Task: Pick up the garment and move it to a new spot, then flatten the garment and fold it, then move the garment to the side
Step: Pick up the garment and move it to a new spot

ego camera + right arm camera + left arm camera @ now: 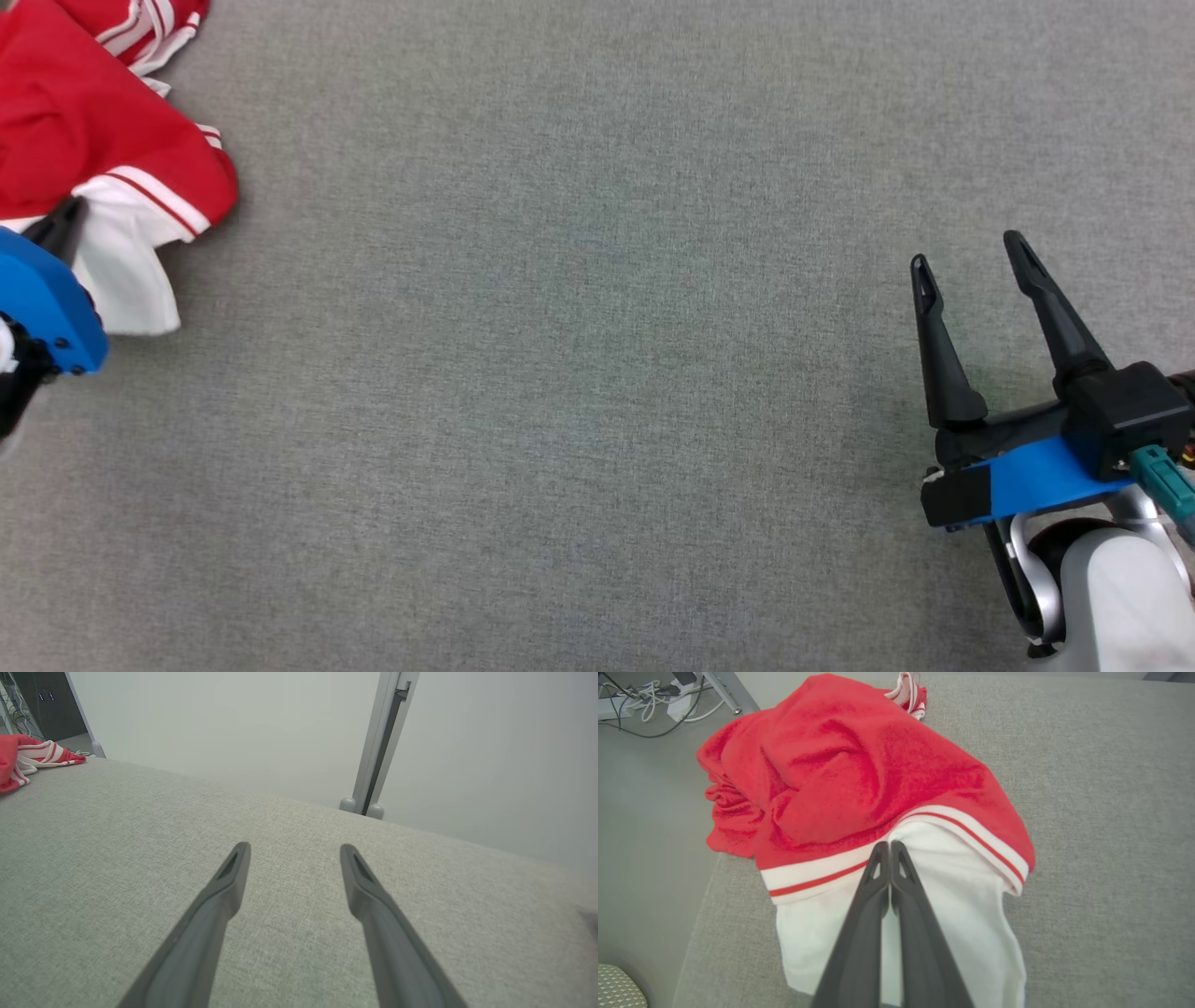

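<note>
Grey surface (597, 392): L hand (889, 845) pinching garment (859, 765), R hand (966, 250) splayed.

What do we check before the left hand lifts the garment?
1. Grip: left hand shut on the garment at its striped hem: ok.
2. Amount of cloth pinched: cannot tell.
3. Garment wholly on the table: not ok, its red part overhangs the edge.
4. Other arm: right hand open, apart from the garment: ok.
5. Bare table surface for the new spot: ok.
</note>
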You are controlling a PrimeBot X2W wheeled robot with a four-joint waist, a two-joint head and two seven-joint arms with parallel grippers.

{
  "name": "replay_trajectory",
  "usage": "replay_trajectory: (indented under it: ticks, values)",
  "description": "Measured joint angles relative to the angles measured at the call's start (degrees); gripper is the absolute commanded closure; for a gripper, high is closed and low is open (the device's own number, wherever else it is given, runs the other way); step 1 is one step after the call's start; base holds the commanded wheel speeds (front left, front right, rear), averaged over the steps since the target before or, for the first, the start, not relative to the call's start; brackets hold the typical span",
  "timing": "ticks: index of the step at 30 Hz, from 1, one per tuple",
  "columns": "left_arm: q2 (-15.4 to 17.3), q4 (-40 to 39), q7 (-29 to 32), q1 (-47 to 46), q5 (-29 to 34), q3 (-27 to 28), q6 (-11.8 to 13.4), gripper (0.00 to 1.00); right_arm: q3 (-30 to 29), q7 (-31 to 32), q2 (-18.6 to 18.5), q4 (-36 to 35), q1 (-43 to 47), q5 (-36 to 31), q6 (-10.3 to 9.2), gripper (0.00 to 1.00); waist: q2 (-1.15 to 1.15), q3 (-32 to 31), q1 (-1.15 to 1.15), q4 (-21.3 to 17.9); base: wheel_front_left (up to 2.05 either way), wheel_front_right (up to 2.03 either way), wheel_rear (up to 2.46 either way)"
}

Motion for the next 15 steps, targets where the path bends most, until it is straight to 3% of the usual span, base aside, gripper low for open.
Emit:
replay_trajectory:
  ticks: [15]
  values:
    - [6.36, -6.82, -5.91, -5.28, 1.93, -6.94, 0.0, 1.0, 0.41, -4.13, -0.01, 6.11, -0.14, 4.36, 0.0, 0.0, 0.0, -7.55, 0.0, -0.78, 0.0, 0.0, 0.0]
